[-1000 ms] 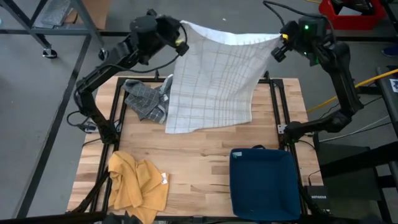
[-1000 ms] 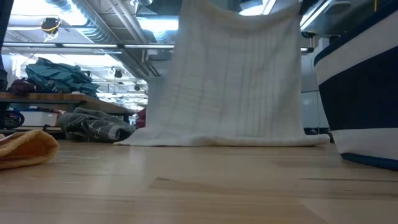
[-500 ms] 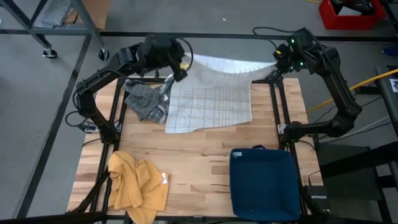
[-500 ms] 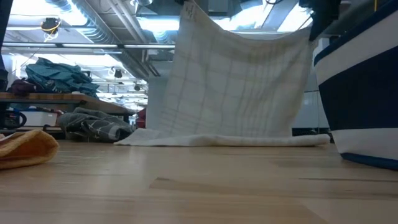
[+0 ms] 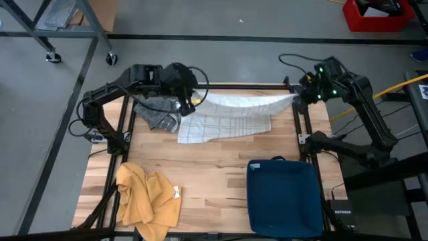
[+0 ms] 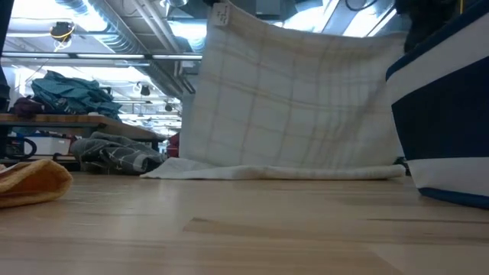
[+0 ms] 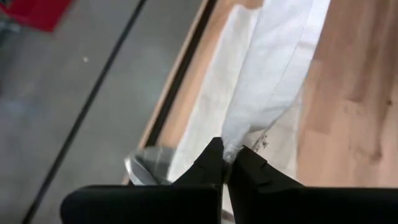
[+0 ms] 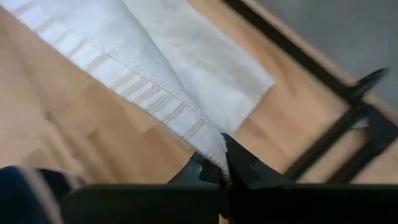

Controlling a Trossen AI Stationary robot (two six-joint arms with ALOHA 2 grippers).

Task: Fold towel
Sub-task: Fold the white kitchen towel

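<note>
White checked towel (image 5: 224, 119) sits at the far part of the counter (image 5: 221, 174), stretched between both grippers. Its upper edge is held up along the far edge of the counter, w/ the lower part draped down and lying flat on the wood toward the middle. In the low view the towel (image 6: 294, 107) hangs like a curtain, bottom hem resting on the counter.

Left gripper (image 5: 189, 102) is at the far left part of the counter, clenched on one top corner of the towel; left wrist view shows the fingers (image 7: 208, 167) pinched tight on the cloth, nothing else in them. Right gripper (image 5: 299, 96) is at the far right edge, just over the black frame rail, also clamped on the opposite top corner; right wrist view shows its fingers (image 8: 242, 168) closed on the striped hem.

A small tag (image 6: 222, 13) shows at the towel's top corner in the low view, writing too small to read.

Other stuff: grey checked cloth (image 5: 155, 110) crumpled just beside the left gripper, touching the towel's left side; yellow cloth (image 5: 148, 201) at the near left corner; dark blue bin (image 5: 284, 197) at the near right, well apart from the towel
</note>
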